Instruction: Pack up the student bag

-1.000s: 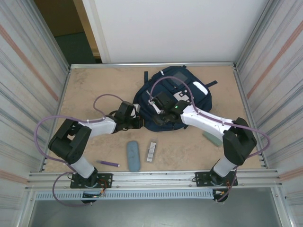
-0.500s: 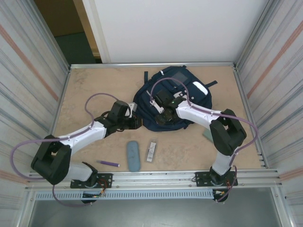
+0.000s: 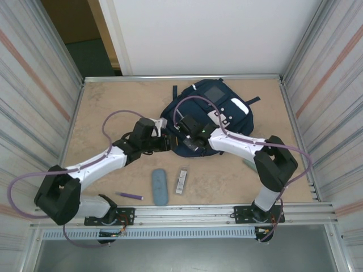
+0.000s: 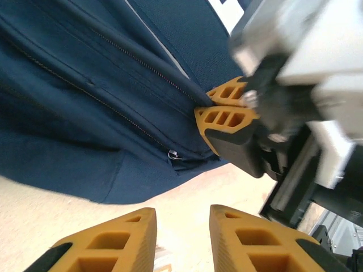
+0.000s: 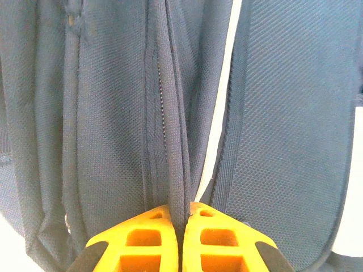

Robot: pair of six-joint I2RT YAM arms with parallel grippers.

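The student bag, navy with white stripes and a grey patch, lies flat at the back middle of the table. My right gripper is at the bag's near left edge, shut on a dark fabric ridge beside a zip. In the left wrist view the right gripper's orange fingers pinch that fold of the student bag. Just left of the same edge, my left gripper stands open over bare table with nothing between its fingertips. A small zip pull hangs just ahead of it.
On the table in front of the bag lie a blue-grey oblong case, a small flat rectangular item and a purple pen. A pale green piece peeks out beside the right arm. Ribbed metal walls close in both sides.
My right gripper has stayed at the bag's near edge and shut on the fabric fold. The left gripper has risen and its jaws have opened.
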